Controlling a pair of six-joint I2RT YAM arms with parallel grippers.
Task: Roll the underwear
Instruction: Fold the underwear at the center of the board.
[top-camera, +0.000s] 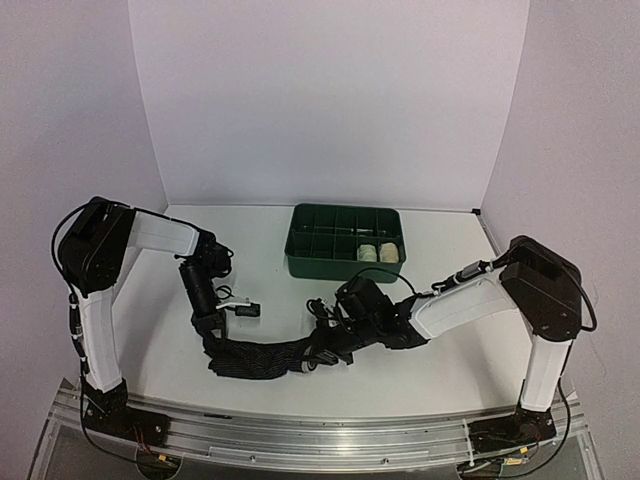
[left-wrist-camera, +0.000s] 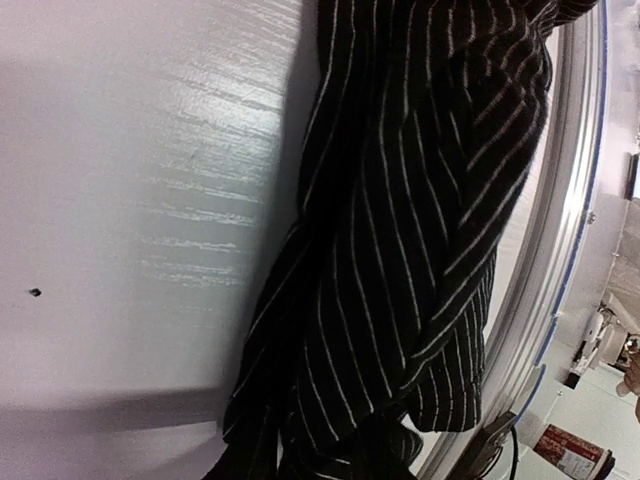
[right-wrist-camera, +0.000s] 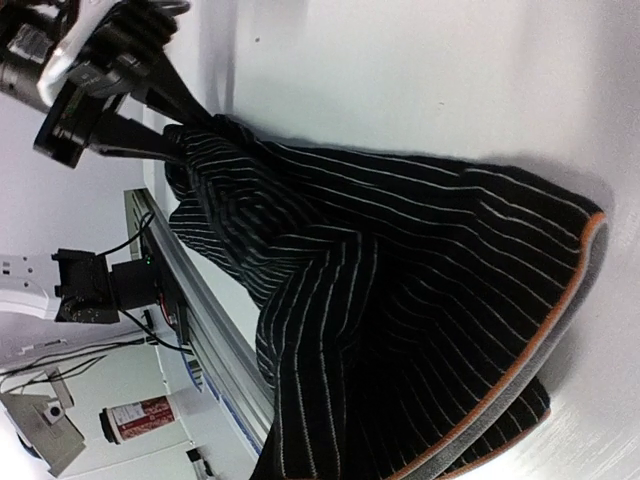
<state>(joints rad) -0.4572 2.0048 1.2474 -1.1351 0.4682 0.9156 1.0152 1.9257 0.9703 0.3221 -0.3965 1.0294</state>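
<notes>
A black underwear (top-camera: 262, 357) with thin white stripes lies bunched in a long band near the table's front edge, stretched between both grippers. The left gripper (top-camera: 212, 335) stands at its left end. In the right wrist view the left gripper's fingers (right-wrist-camera: 150, 135) reach the cloth's corner, and how far apart they stand is unclear. In the left wrist view the underwear (left-wrist-camera: 400, 230) covers the jaws. The right gripper (top-camera: 322, 350) is at the right end, where the underwear (right-wrist-camera: 400, 280), with its orange and grey waistband (right-wrist-camera: 560, 320), hides the fingers.
A green divided tray (top-camera: 310, 262) stands behind the grippers at the table's middle, with two cream rolls (top-camera: 377, 252) in its right front compartments. The aluminium rail (top-camera: 330, 425) runs along the near edge, right beside the cloth.
</notes>
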